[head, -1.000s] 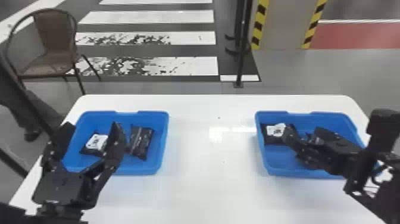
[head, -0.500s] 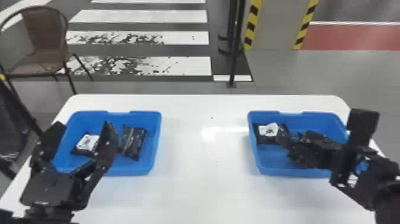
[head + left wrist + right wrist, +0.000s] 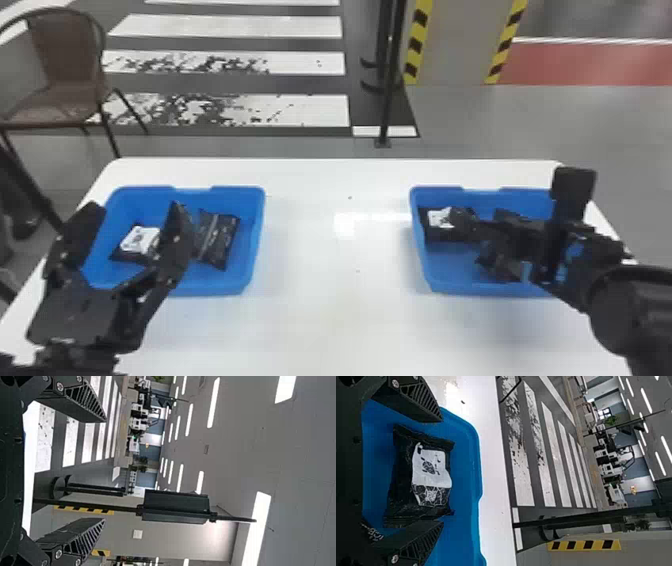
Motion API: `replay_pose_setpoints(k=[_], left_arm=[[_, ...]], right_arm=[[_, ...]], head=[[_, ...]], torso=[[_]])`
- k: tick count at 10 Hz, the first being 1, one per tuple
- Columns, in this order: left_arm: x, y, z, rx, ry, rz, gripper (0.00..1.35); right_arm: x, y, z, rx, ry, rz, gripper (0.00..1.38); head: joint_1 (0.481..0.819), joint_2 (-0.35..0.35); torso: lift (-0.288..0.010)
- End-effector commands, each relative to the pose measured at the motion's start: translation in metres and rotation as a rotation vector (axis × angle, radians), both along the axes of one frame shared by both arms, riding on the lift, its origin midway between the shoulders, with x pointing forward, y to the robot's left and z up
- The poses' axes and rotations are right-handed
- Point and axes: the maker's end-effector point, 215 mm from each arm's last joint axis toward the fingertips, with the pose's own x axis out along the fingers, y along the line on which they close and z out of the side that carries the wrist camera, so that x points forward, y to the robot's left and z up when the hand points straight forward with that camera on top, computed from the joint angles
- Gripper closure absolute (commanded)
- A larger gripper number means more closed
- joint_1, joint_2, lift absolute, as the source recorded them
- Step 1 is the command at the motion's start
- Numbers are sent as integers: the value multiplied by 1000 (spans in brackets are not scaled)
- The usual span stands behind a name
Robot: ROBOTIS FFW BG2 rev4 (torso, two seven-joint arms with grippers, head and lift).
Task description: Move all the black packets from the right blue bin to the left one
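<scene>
Inside the left blue bin (image 3: 254, 240) lie two black packets, one with a white label (image 3: 141, 240) and one darker (image 3: 218, 242). My left gripper (image 3: 134, 212) stands open in front of that bin; its own view also shows the left gripper (image 3: 104, 471) empty. My right gripper (image 3: 505, 225) is over the right blue bin (image 3: 420, 250). In its wrist view the right gripper (image 3: 441, 471) is open, with a white-labelled black packet (image 3: 421, 479) lying on the bin floor between the lines of its fingers. Another printed black packet (image 3: 371, 530) is partly hidden by the gripper.
Both bins stand on a white table (image 3: 340, 280), with a wide stretch of tabletop between them. Beyond the far edge are a brown chair (image 3: 60, 95) at the left and a black pole (image 3: 391, 90) near the middle.
The right gripper has shifted leftward over its bin, closer to the white-labelled packet. The left gripper has kept about the same place by its bin. The head view itself has swung slightly.
</scene>
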Motion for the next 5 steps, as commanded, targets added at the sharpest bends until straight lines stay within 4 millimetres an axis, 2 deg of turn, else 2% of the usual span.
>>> replay_pose_setpoints(k=[1,5], left_arm=[[0,-2,-1,-1,3,-6,153],[2,-4,0,-1,1,-10,153]], right_arm=[[13,1,0,-1,-3,3,108],[29,6,-17,1,43,16,104]], head=[[695,-12],[695,-10]], torso=[[-140],[-140]])
